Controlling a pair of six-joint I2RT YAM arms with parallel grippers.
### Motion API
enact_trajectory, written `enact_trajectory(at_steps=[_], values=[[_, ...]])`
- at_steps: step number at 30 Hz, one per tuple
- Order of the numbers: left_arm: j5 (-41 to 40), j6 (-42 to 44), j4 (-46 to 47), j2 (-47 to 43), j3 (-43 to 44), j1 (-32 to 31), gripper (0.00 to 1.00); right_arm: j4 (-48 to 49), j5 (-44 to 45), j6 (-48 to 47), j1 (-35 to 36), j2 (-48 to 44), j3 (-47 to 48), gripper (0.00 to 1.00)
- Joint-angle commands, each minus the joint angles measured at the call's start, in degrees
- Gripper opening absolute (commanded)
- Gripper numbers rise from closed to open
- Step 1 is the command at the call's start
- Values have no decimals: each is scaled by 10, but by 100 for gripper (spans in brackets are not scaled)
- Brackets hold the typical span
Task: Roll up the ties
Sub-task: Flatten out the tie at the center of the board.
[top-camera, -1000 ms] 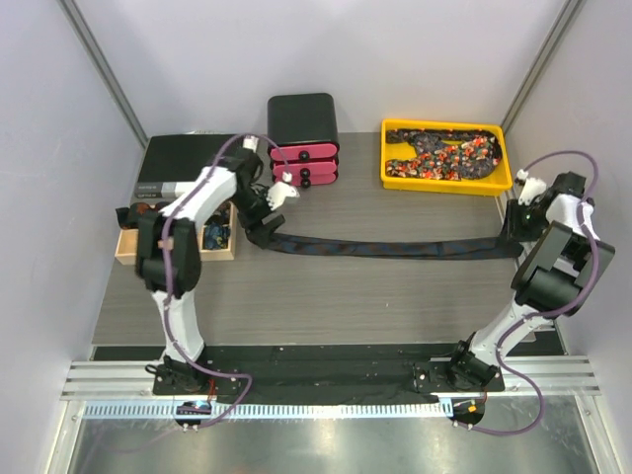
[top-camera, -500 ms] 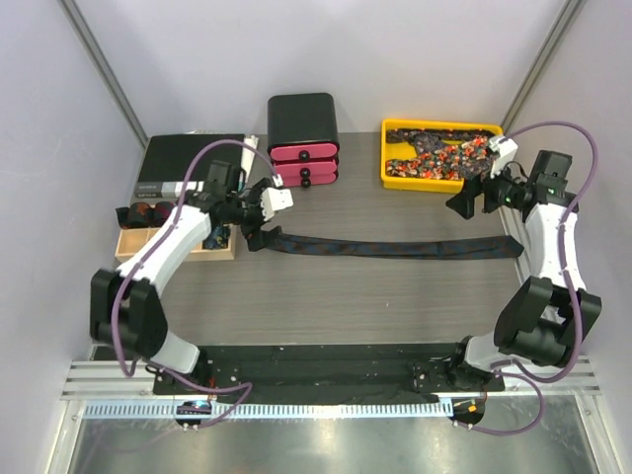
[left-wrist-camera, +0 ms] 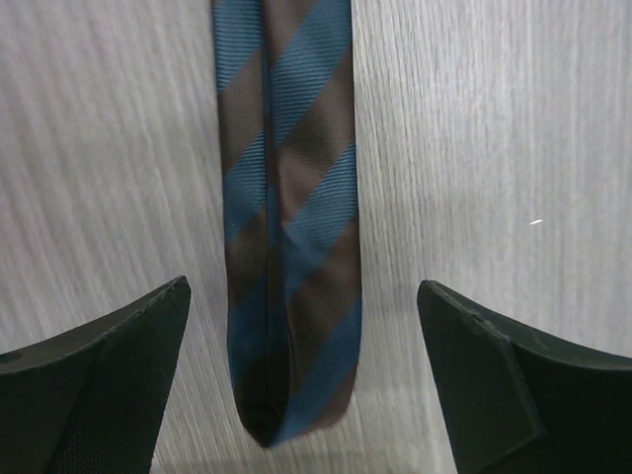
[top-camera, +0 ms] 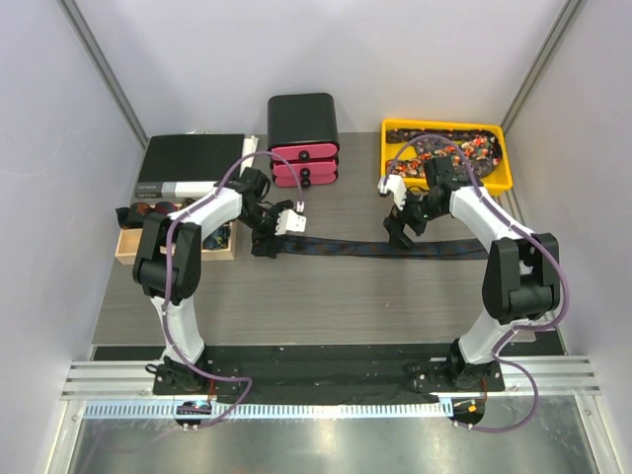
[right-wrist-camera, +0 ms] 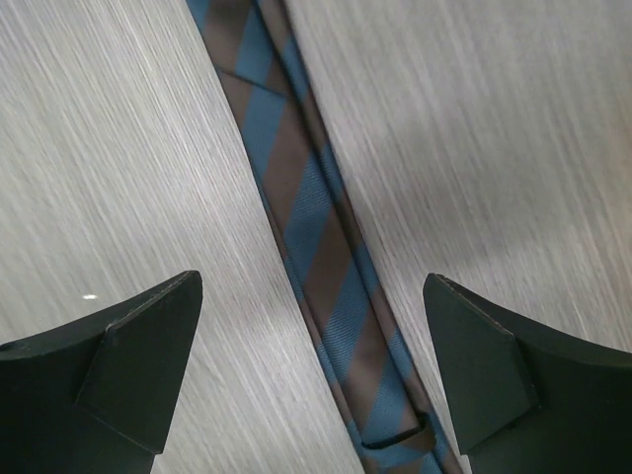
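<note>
**Overhead and close up: one striped tie lies flat between two open grippers**

Seen from above, a grey wood-grain table fills most of the frame, with pale walls around it. Two white arms rise from the lower edge. The left arm bends toward the centre left and the right arm toward the centre right.

A long, narrow striped tie lies stretched out flat across the middle of the table, running left to right.

In the upper right sits a yellow tray holding patterned ties, dark with red, orange and white speckles. At upper centre stands a black drawer unit with pink drawer fronts. A flat black case lies in the upper left. Just below it is a small wooden box with dark contents too small to make out.

The left gripper hangs over the tie's left end. The right gripper hangs over the tie further right, near the tray.

In the left wrist view, the left gripper stands wide, empty. The tie, striped blue and brown, runs down from the top and ends between the fingers, touching neither.

In the right wrist view, the right gripper is also spread wide and empty. The tie runs diagonally between its fingers, clear of both.
</note>
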Motion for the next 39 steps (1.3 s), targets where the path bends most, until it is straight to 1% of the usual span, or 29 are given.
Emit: enact_trajectory(at_steps=[1, 4, 5, 7, 8, 10, 11, 12, 13, 14, 15, 16, 17, 19, 20, 21, 22, 23, 24, 25, 27, 28, 30, 31, 33, 35, 36, 37, 39], values=[[-32, 29, 12, 28, 20, -10, 93, 24, 52, -61, 22, 24, -15, 99], [-43, 0, 15, 56, 45, -10, 82, 28, 64, -75, 29, 49, -17, 97], [-46, -17, 13, 62, 61, -10, 75, 27, 67, -79, 29, 63, -16, 95], [-45, -30, -8, 80, 77, -10, 69, 26, 71, -91, 29, 74, -17, 93], [-40, -38, -20, 86, 94, -11, 63, 25, 73, -109, 29, 81, -22, 89], [-21, -48, -56, 96, 107, -10, 59, 25, 81, -123, 29, 87, -27, 83], [-14, -62, -67, 98, 116, -11, 54, 24, 85, -141, 29, 93, -34, 74], [-2, -69, -81, 100, 120, -11, 51, 18, 93, -149, 29, 95, -36, 70], [2, -76, -100, 100, 122, -12, 49, 14, 98, -156, 28, 97, -38, 60], [5, -83, -111, 98, 120, -12, 40, 10, 99, -162, 26, 98, -43, 56], [7, -97, -119, 95, 116, -12, 37, -7, 99, -176, 20, 97, -44, 53], [9, -110, -127, 87, 111, -14, 34, -19, 97, -181, 16, 97, -44, 46], [13, -128, -134, 85, 98, -15, 30, -32, 93, -190, 10, 97, -42, 42], [43, -154, -167, 76, 80, -17, 28, -77, 91, -220, -6, 93, -42, 36], [54, -168, -178, 70, 69, -20, 27, -94, 90, -233, -12, 91, -44, 36], [64, -195, -173, 62, 52, -23, 27, -119, 90, -250, -15, 88, -44, 36], [76, -216, -157, 35, 10, -27, 27, -125, 95, -252, -21, 82, -53, 36], [75, -240, -101, 22, -12, -35, 27, -127, 98, -254, -23, 76, -58, 37], [74, -267, -74, 8, -33, -41, 27, -128, 100, -257, -24, 70, -63, 38], [75, -309, -52, -3, -65, -45, 27, -130, 103, -258, -25, 62, -66, 41], [71, -348, 9, -24, -86, -54, 28, -131, 98, -248, -25, 53, -63, 45], [63, -376, 28, -29, -98, -56, 29, -133, 93, -231, -25, 50, -53, 49], [52, -382, 51, -45, -107, -57, 33, -137, 76, -206, -26, 39, -39, 53], [46, -378, 52, -52, -110, -57, 44, -137, 71, -175, -25, 35, -23, 56], [31, -365, 44, -79, -117, -56, 56, -143, 52, -143, -24, 25, 8, 61], [20, -330, 28, -114, -121, -53, 61, -148, 17, -88, -26, 9, 27, 64], [19, -316, 8, -126, -129, -50, 66, -147, -1, -67, -25, 2, 40, 69], [17, -289, -1, -139, -134, -44, 67, -144, -16, -25, -25, -4, 46, 70], [5, -274, -16, -180, -157, -35, 71, -123, -56, 27, -8, -23, 49, 70]])
